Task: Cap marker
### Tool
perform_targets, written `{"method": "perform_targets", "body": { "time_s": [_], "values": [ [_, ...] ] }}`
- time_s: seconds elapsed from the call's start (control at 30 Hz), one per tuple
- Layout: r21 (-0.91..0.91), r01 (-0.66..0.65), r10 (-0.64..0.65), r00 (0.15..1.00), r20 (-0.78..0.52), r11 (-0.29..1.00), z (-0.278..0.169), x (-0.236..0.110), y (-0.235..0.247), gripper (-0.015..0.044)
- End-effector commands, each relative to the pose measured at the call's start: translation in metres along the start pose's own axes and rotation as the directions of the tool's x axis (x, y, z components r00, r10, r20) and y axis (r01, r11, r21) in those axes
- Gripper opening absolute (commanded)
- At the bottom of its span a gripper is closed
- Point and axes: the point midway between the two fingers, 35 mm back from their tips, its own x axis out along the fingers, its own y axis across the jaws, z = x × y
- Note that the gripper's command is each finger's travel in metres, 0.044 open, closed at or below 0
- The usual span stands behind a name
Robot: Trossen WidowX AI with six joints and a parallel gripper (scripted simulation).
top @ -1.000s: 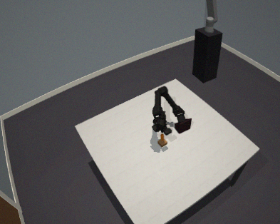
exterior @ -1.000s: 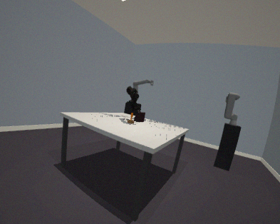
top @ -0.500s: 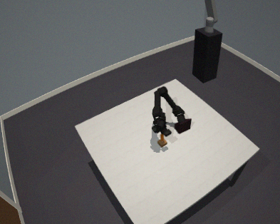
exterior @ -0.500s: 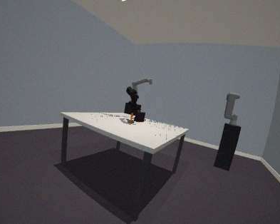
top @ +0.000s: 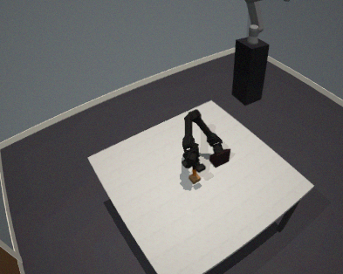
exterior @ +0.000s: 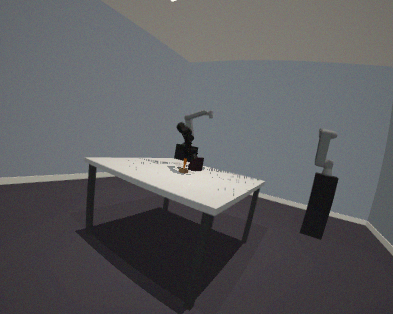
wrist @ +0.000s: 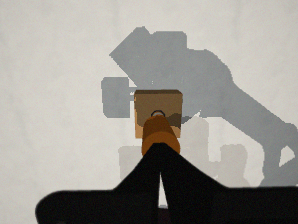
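Observation:
A brown holder block (wrist: 159,106) (top: 194,179) (exterior: 183,171) sits on the white table (top: 163,214) (exterior: 212,192). An orange cylinder, the marker with its cap (wrist: 160,139) (top: 195,174) (exterior: 185,161), stands upright in the block. I cannot tell where the cap ends and the marker begins. My gripper (wrist: 158,148) (top: 196,168) is directly over the top of the orange cylinder, with its black fingers pressed together. The fingertips meet at the cylinder's upper end and hide part of its top. Nothing shows between the fingers.
A dark box (top: 220,158) (exterior: 196,164) on the table is the arm's base. A black pedestal (top: 250,71) (exterior: 318,205) with a grey arm on it stands on the floor off the table's far side.

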Motion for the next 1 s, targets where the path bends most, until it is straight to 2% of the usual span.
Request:
{"method": "perform_targets", "body": {
  "time_s": [0.0, 0.97],
  "values": [
    [0.000, 0.008, -0.008, 1.000, -0.013, 1.000, -0.0007, 0.0110, -0.0020, 0.0000],
    [0.000, 0.008, -0.008, 1.000, -0.013, 1.000, 0.0005, 0.0141, -0.0020, 0.0000]
  ]
}}
